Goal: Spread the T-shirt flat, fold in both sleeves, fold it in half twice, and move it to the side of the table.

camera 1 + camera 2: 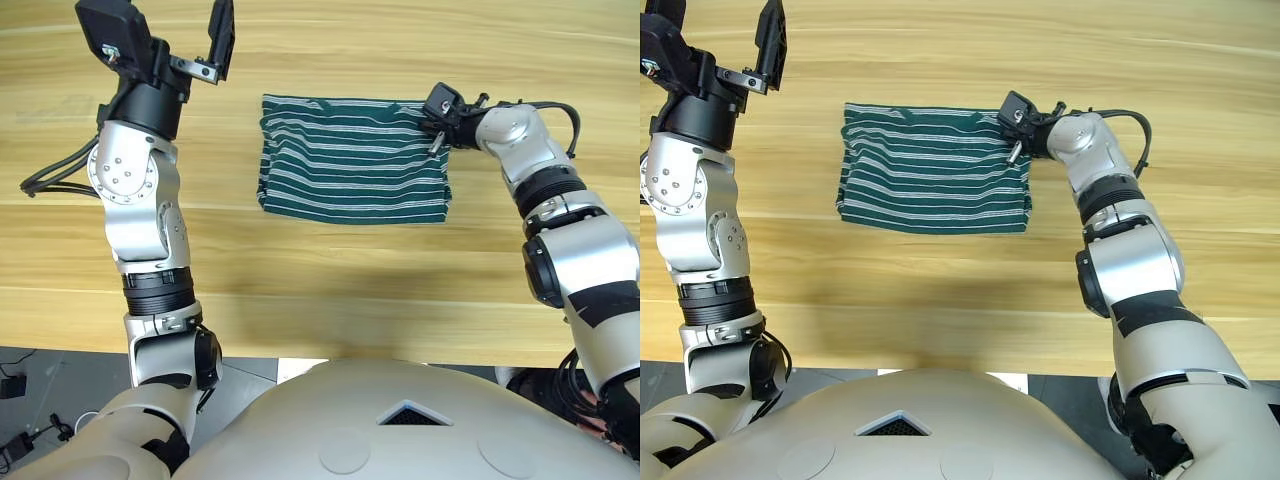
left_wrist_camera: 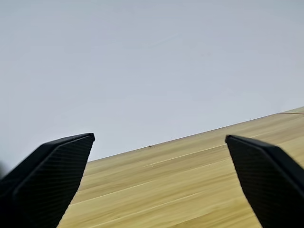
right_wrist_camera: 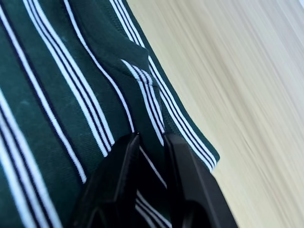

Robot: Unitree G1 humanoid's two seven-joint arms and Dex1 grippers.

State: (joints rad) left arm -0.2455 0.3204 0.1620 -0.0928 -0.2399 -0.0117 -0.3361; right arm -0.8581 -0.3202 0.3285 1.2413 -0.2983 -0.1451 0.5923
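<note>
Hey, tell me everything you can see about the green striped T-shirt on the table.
The T-shirt is dark green, soft-looking knit fabric with thin white stripes in groups. It lies folded into a rough rectangle, slightly rumpled, with layered edges showing. It rests on the light wooden table, in front of the robot. The right tool pinches it near its far right corner. Nothing else touches it.

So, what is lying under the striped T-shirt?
Only the wooden table shows around the folded T-shirt, which lies flat on it. The right jaws pinch its far right corner. Whatever is beneath or between the layers is covered.
</note>
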